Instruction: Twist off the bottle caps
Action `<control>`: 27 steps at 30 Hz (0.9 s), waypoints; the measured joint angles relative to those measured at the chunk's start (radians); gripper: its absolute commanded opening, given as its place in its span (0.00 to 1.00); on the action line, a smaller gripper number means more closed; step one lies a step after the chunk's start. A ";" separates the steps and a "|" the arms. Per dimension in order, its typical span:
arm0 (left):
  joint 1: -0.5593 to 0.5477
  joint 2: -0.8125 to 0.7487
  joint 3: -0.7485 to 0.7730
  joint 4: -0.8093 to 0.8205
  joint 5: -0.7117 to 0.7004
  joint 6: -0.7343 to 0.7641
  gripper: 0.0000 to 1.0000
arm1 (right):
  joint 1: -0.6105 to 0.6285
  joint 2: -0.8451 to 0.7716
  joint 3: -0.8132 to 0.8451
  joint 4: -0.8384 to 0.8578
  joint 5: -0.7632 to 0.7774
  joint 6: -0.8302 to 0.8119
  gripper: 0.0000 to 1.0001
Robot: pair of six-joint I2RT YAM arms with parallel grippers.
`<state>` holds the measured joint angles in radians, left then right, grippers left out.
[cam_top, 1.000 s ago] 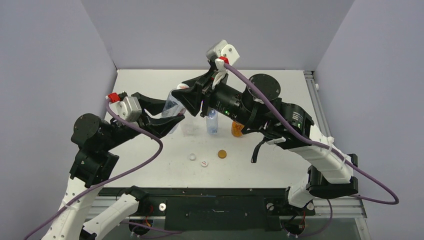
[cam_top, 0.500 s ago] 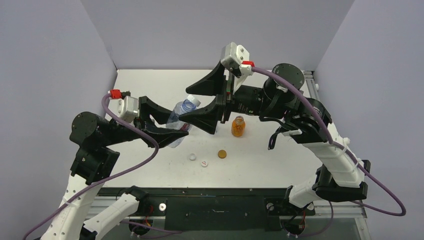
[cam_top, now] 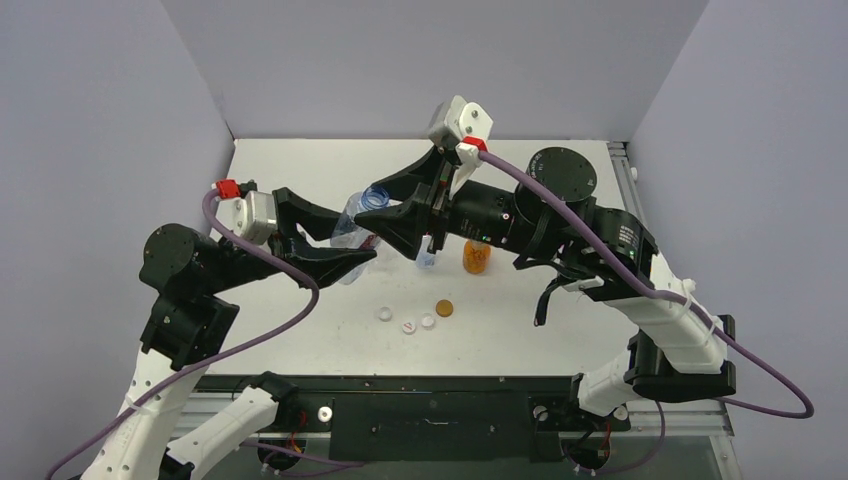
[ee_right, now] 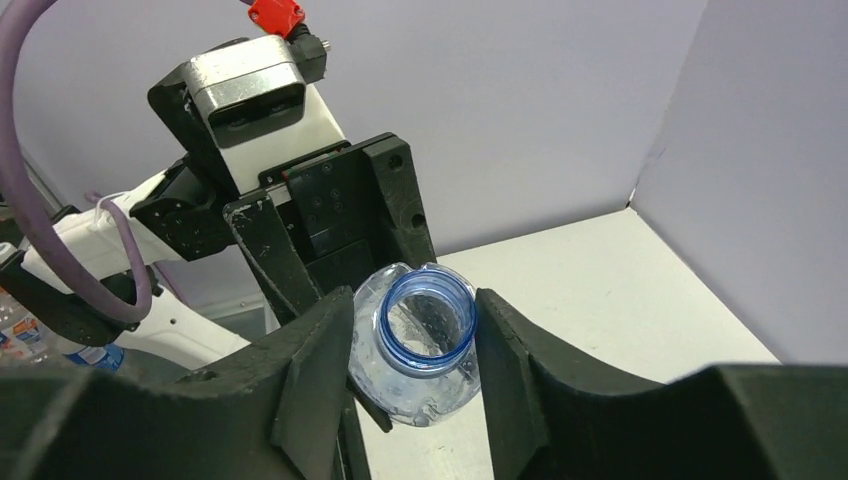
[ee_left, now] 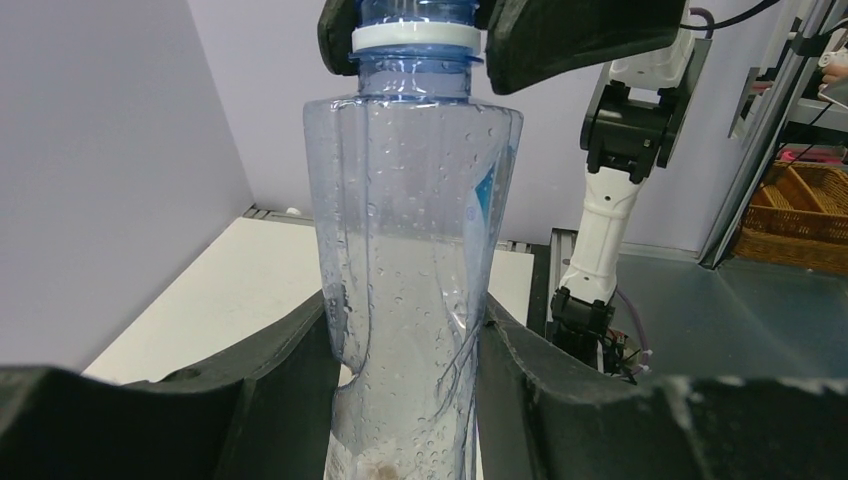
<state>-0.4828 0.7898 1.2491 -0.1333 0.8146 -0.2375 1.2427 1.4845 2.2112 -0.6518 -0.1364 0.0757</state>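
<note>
Altogether three white caps, one golden.

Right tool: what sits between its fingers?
The uncapped neck of the clear bottle, pressed from both sides. The right wrist view shows it.

A robotics lab test cell: two white-and-black robot arms, the left arm and the right arm, are bolted to a black mounting rail at the edge of a white table boxed in by plain lavender panel walls. Purple cables trail from the wrists. Beyond the cell stand aluminium framing and a wicker basket.
</note>
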 measured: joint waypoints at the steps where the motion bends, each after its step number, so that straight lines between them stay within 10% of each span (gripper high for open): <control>1: 0.000 0.000 0.000 0.000 0.000 0.005 0.19 | -0.001 0.000 -0.003 0.004 0.010 0.002 0.39; 11: 0.006 -0.002 -0.016 -0.017 -0.018 0.011 0.31 | -0.051 -0.014 -0.080 0.067 0.008 0.076 0.00; 14: 0.007 -0.004 -0.016 -0.019 -0.016 0.011 0.90 | -0.051 -0.014 -0.085 0.073 0.001 0.087 0.00; 15: 0.006 -0.005 -0.016 -0.022 -0.016 0.013 0.97 | -0.051 -0.014 -0.090 0.077 0.002 0.090 0.00; 27: 0.004 -0.025 -0.047 -0.225 -0.160 0.142 0.97 | -0.186 -0.201 -0.507 0.098 0.152 0.100 0.00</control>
<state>-0.4786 0.7647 1.2018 -0.3580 0.6548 -0.0952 1.0569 1.2831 1.7046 -0.5541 0.0158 0.1761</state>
